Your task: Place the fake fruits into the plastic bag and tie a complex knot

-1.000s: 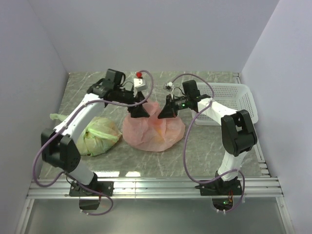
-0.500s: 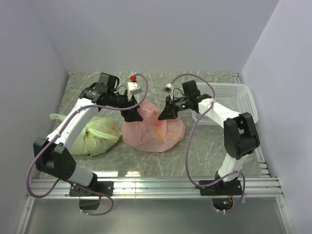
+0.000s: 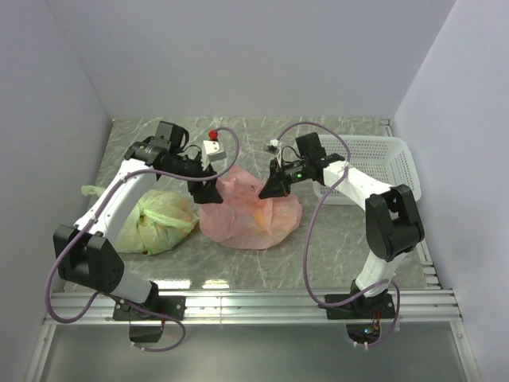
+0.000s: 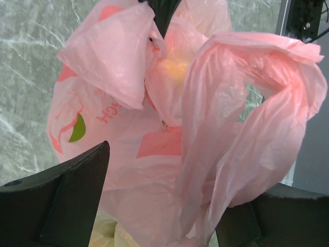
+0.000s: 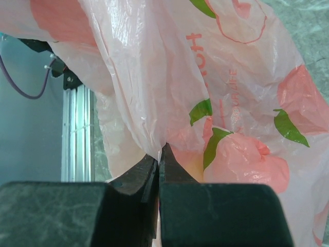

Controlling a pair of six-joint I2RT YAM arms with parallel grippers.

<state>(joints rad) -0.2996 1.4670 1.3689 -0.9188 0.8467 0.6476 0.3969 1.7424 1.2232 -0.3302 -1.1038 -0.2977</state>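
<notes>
The salmon-pink plastic bag (image 3: 250, 213) lies in the middle of the table, its top pulled up. My right gripper (image 3: 269, 189) is shut on a fold of the bag's upper right edge, pinched at its tips in the right wrist view (image 5: 160, 149). My left gripper (image 3: 205, 191) is at the bag's upper left, fingers (image 4: 72, 195) wide open, with bag plastic (image 4: 154, 170) loose between them. A handle loop (image 4: 257, 103) stands slack; no tied knot shows. A yellow-orange shape (image 4: 174, 69) glows through the plastic; the fake fruits are otherwise hidden inside.
A tied pale green bag (image 3: 163, 219) lies left of the pink bag, under the left arm. A white mesh basket (image 3: 374, 163) stands at the back right. A small white box (image 3: 211, 148) with a red knob (image 3: 213, 131) is mounted on my left gripper.
My left gripper has drawn back to the left, away from the bag's top middle. My right gripper has kept its grip with almost no movement.
</notes>
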